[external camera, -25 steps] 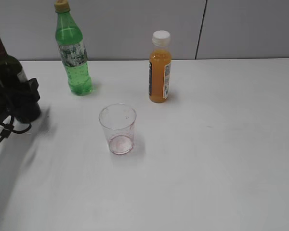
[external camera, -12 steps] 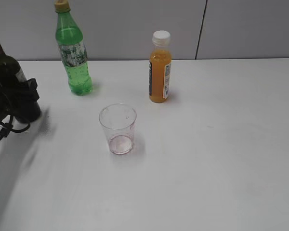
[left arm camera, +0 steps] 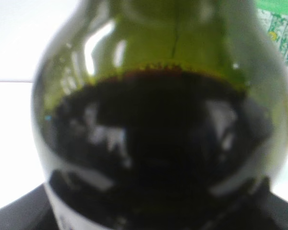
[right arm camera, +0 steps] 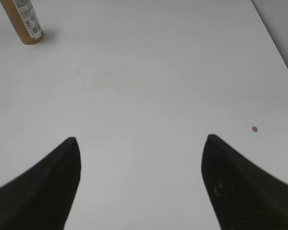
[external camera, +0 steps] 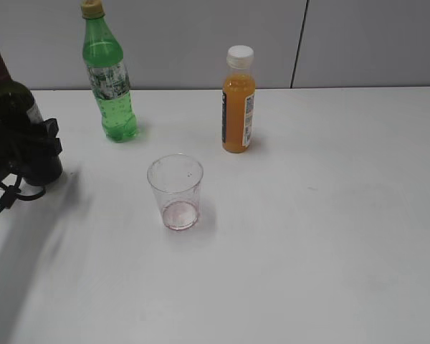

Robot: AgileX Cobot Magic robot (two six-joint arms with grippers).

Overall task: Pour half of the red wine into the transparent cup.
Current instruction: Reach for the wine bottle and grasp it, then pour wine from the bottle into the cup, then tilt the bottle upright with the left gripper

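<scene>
The dark green wine bottle [external camera: 13,106] stands upright at the far left edge of the exterior view. It fills the left wrist view [left arm camera: 153,72], where the dark red wine [left arm camera: 153,143] reaches up to its shoulder. My left gripper [external camera: 30,147] is shut around the bottle's lower body, and its fingers are mostly hidden. The transparent cup [external camera: 176,190] stands empty near the table's middle with a pinkish bottom, to the right of the wine bottle. My right gripper [right arm camera: 141,139] is open and empty above bare table, out of the exterior view.
A bright green soda bottle [external camera: 109,79] stands at the back left. An orange juice bottle [external camera: 238,100] with a white cap stands behind the cup and shows in the right wrist view [right arm camera: 24,21]. A small red spot [right arm camera: 254,128] lies on the white table [external camera: 330,229].
The wine bottle and my left gripper have shifted slightly to the right together. The cup and the other bottles have not moved.
</scene>
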